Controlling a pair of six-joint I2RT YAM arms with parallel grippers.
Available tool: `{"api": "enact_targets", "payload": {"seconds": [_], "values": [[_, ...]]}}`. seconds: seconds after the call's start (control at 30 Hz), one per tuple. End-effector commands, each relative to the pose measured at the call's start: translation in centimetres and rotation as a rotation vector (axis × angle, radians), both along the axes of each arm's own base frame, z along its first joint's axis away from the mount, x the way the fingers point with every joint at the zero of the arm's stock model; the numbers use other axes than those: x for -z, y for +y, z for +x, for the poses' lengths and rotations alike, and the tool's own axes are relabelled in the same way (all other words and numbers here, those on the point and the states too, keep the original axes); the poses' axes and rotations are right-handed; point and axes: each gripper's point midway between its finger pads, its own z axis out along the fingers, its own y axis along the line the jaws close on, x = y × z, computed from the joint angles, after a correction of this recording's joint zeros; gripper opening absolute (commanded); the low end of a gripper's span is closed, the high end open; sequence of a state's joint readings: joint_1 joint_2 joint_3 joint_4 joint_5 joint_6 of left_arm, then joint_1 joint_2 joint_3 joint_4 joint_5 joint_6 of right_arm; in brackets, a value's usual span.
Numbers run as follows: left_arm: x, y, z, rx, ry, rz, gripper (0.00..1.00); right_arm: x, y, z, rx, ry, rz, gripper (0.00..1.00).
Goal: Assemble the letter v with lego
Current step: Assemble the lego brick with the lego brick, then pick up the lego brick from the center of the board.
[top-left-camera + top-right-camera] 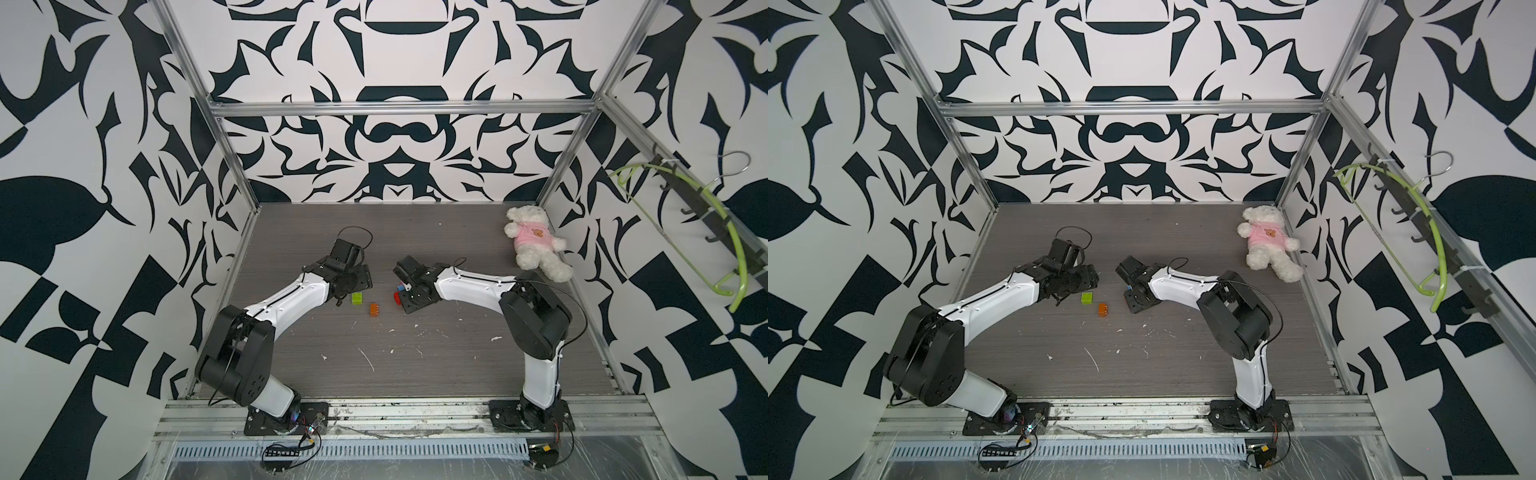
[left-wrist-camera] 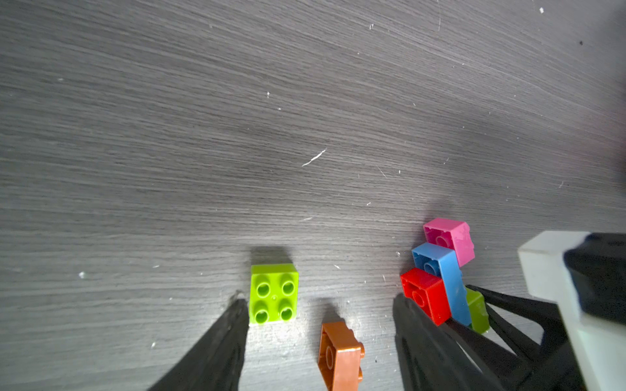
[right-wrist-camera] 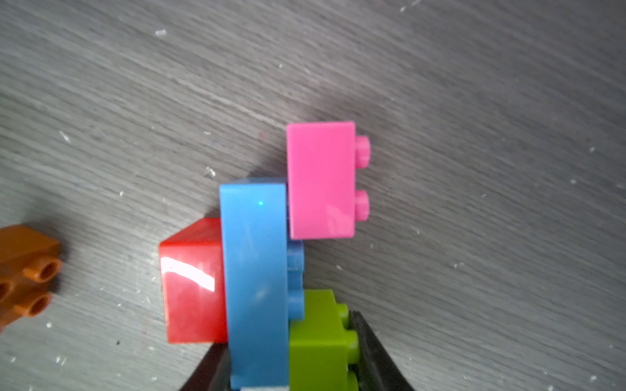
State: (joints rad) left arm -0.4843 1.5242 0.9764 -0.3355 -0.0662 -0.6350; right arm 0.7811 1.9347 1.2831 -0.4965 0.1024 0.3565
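Observation:
A joined lego cluster lies on its side on the table: pink (image 3: 320, 179), long blue (image 3: 254, 270), red (image 3: 191, 281) and lime green (image 3: 315, 338) bricks. My right gripper (image 3: 288, 355) is shut on its blue and lime green end, seen from above as the right gripper (image 1: 401, 291). A loose lime green brick (image 2: 273, 294) sits studs up, and an orange brick (image 2: 340, 355) lies on its side. Both lie under my left gripper (image 2: 320, 299), which is open and holds nothing. In both top views the green brick (image 1: 356, 298) and orange brick (image 1: 375, 309) lie between the two arms.
A white teddy bear (image 1: 534, 243) in a pink shirt lies at the back right corner. A green hanger (image 1: 735, 249) hangs on the right wall rail. Metal frame posts edge the grey wood-grain table (image 1: 415, 365).

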Motion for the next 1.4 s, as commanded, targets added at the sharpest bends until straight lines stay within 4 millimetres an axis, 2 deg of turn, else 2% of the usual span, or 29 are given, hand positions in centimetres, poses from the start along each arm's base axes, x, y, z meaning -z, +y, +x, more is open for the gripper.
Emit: {"api": "enact_targets", "payload": {"seconds": [0.0,0.03,0.07,0.1,0.27,0.43,0.53,0.63,0.77,0.9,0.93,1.03,1.17,1.23,1.37], "values": [[0.7,0.4,-0.6,0.008,0.018,0.01,0.72,-1.2,0.4,0.6,0.003,-0.03,0.009,0.36],[0.7,0.4,-0.7,0.008,0.018,0.01,0.72,-1.1,0.4,0.5,0.003,-0.027,0.01,0.44],[0.6,0.4,-0.7,0.008,0.018,0.01,0.72,-1.1,0.4,0.5,0.004,-0.027,0.012,0.63],[0.6,0.4,-0.7,0.009,0.017,0.008,0.72,-1.3,0.4,0.5,0.003,-0.031,0.015,0.76],[0.7,0.5,-1.1,0.025,0.03,0.018,0.73,-3.2,0.7,0.8,-0.006,-0.07,0.046,0.99],[2.3,0.9,-2.5,0.041,0.097,0.054,0.73,-6.7,0.3,0.8,-0.021,-0.167,0.109,1.0],[3.7,1.1,-3.0,0.036,0.151,0.079,0.73,-9.6,-1.6,0.7,0.005,-0.286,0.131,1.0],[4.8,1.6,-2.5,0.011,0.194,0.141,0.69,-11.4,-4.0,0.4,0.037,-0.384,0.126,1.0],[6.1,0.9,-1.6,0.021,0.225,0.149,0.66,-11.7,-6.2,0.0,0.066,-0.39,0.102,1.0],[7.2,0.7,-1.1,0.019,0.243,0.182,0.66,-10.9,-6.5,-0.9,0.061,-0.373,0.136,1.0],[7.5,0.7,-1.0,0.017,0.251,0.185,0.61,-10.8,-6.3,-1.1,0.051,-0.37,0.154,1.0],[7.7,0.6,-0.8,0.023,0.263,0.196,0.36,-10.4,-5.6,-1.7,0.012,-0.363,0.208,1.0],[6.2,-0.4,-0.7,0.065,0.236,0.144,0.21,-10.1,-3.8,-2.3,-0.108,-0.361,0.272,1.0],[4.4,-1.4,-0.6,0.111,0.203,0.077,0.18,-10.6,-1.9,-3.2,-0.227,-0.357,0.345,0.96],[-0.4,-4.5,-1.5,0.215,0.182,-0.203,0.16,-12.4,0.8,-4.8,-0.485,-0.472,0.469,0.9]]}}
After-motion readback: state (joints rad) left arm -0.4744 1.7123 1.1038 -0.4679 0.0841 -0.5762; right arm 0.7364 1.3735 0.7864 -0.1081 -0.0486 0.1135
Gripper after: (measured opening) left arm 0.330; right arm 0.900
